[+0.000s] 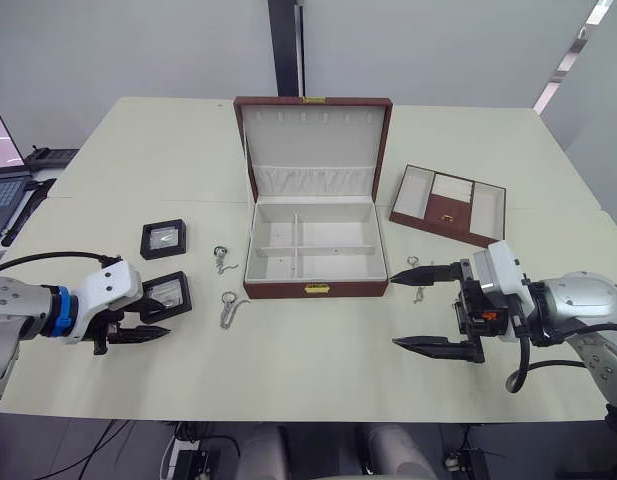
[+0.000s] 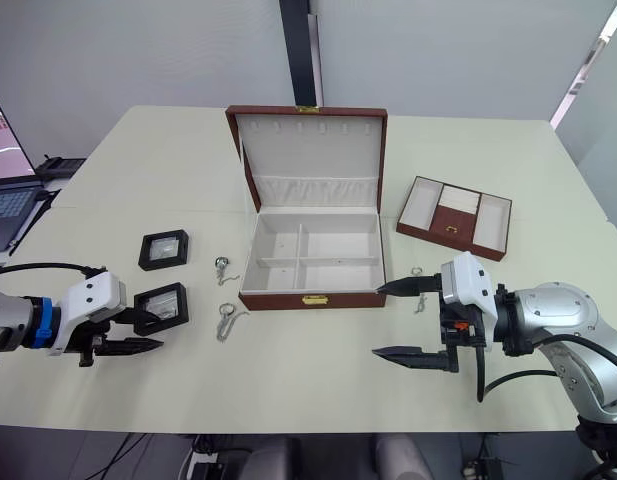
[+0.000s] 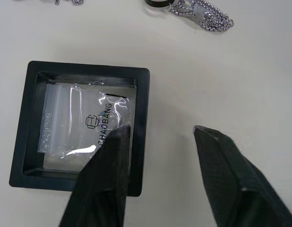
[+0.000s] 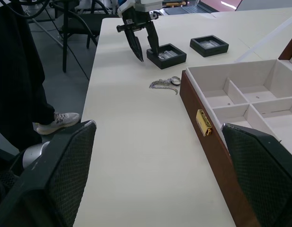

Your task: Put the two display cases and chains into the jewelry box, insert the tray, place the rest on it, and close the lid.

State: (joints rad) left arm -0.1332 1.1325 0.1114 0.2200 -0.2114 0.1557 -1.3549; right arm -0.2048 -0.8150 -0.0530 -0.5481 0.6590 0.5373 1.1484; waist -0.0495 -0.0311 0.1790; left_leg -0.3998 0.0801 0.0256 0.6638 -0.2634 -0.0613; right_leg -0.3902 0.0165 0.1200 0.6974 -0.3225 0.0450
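The brown jewelry box (image 1: 310, 288) stands open mid-table, lid up, its white compartments bare. Left of it lie two black display cases, the far one (image 1: 163, 238) and the near one (image 1: 166, 292). Two chains (image 1: 223, 260) (image 1: 229, 308) rest between the cases and the box. A third chain (image 1: 416, 268) lies to the right of the box. The tray (image 1: 448, 205) sits at the right rear. My left gripper (image 3: 160, 132) is open, one finger over the near case (image 3: 84, 127) and the other beside its edge. My right gripper (image 1: 393, 312) is open wide and holds nothing, right of the box front.
A laptop (image 1: 3, 180) sits on a side table at the far left. In the right wrist view a person's leg and shoe (image 4: 56, 122) stand on the floor beyond the table edge. Bare table runs along the front edge between my two arms.
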